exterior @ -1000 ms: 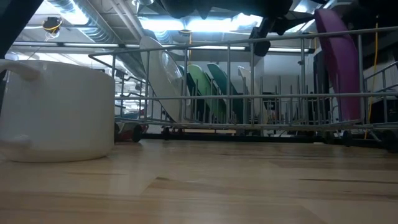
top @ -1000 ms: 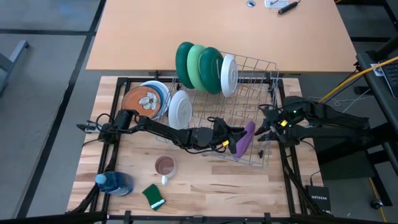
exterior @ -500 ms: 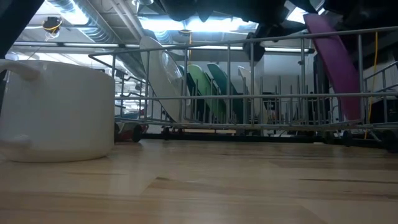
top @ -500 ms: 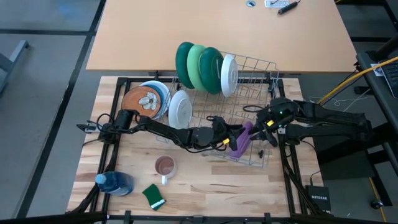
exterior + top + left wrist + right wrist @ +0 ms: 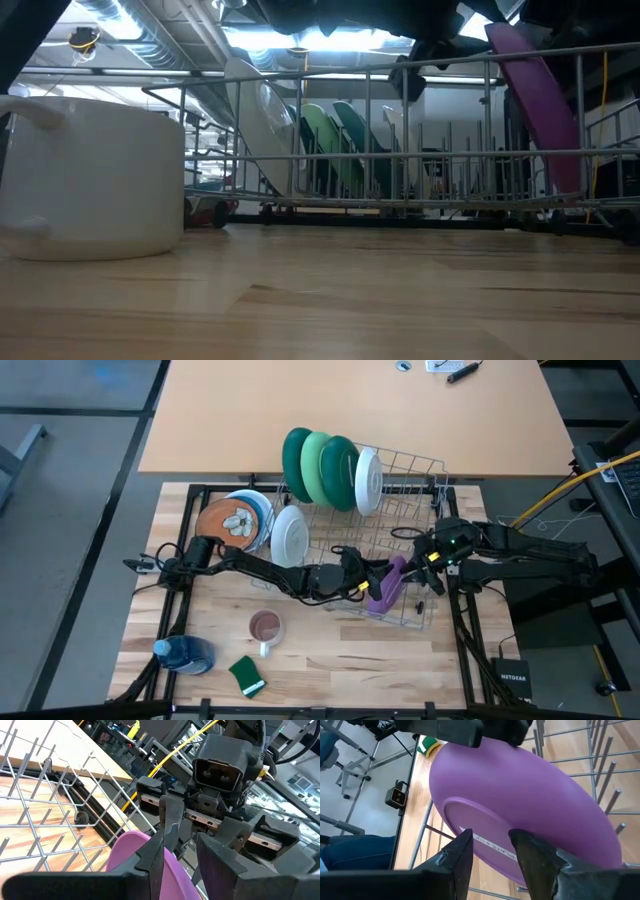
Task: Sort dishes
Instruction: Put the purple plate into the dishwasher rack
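A purple plate (image 5: 385, 585) stands tilted in the near right part of the wire rack (image 5: 410, 490), its lower rim among the wires. My left gripper (image 5: 372, 585) reaches in from the table's left and is shut on it. My right gripper (image 5: 420, 565) is open just right of the plate, its fingers (image 5: 462, 855) close before the plate's underside (image 5: 520, 785). Two dark green plates, a light green one (image 5: 318, 465) and a white one (image 5: 368, 480) stand on edge in the rack's far row. Another white plate (image 5: 290, 538) leans at the rack's left end. My left gripper pinches the purple plate's upper rim (image 5: 176, 870) between its two fingers, coming about level from the table's left. The plate leans, its lower rim (image 5: 565, 185) down in the rack. Whether my right gripper touches the plate's underside, I cannot tell.
A stack of plates (image 5: 235, 520) lies left of the rack. A mug (image 5: 265, 627), a green sponge (image 5: 245, 675) and a blue bottle (image 5: 185, 653) sit near the front left. The rack's upright wires (image 5: 600, 775) crowd the purple plate.
My right gripper has come down a little, close to the purple plate, and is still moving slowly. The plate has tipped further, its top leaning over while its lower rim stays in the rack.
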Available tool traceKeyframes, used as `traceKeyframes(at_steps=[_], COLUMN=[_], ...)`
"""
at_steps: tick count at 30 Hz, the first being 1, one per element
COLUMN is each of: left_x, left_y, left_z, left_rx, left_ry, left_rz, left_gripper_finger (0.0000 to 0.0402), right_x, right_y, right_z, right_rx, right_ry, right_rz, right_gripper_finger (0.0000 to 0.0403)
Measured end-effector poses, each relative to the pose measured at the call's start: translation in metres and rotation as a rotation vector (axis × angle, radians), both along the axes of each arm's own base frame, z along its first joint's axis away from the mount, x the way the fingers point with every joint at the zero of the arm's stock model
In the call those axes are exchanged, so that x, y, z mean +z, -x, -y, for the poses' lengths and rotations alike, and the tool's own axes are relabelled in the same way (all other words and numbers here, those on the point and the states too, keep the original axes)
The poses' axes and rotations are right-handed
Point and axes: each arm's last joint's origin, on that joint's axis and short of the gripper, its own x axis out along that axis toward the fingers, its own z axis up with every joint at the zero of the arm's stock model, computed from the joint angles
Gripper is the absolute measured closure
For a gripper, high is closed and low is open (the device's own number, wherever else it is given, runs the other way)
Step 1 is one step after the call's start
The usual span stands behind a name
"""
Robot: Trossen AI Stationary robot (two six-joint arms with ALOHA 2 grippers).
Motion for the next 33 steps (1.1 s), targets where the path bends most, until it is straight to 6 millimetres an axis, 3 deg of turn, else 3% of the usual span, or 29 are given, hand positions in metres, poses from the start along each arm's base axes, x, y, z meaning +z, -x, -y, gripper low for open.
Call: traceKeyframes(at_steps=[13, 33], left_x=[0.000, -0.001], left_y=[0.002, 0.001], left_z=[0.016, 0.011], left_rx=[-0.049, -0.031], left_ry=[0.006, 0.006], left_rz=[-0.003, -0.009], left_gripper_finger=[0.0298, 0.0298], right_x=[0.001, 0.008], right_y=[0.013, 0.019], right_z=[-0.005, -0.006], right_rx=[0.077, 0.122], right_ry=[-0.057, -0.043], right_rz=[-0.003, 0.089], right_gripper_finger=[0.0251, 0.0251])
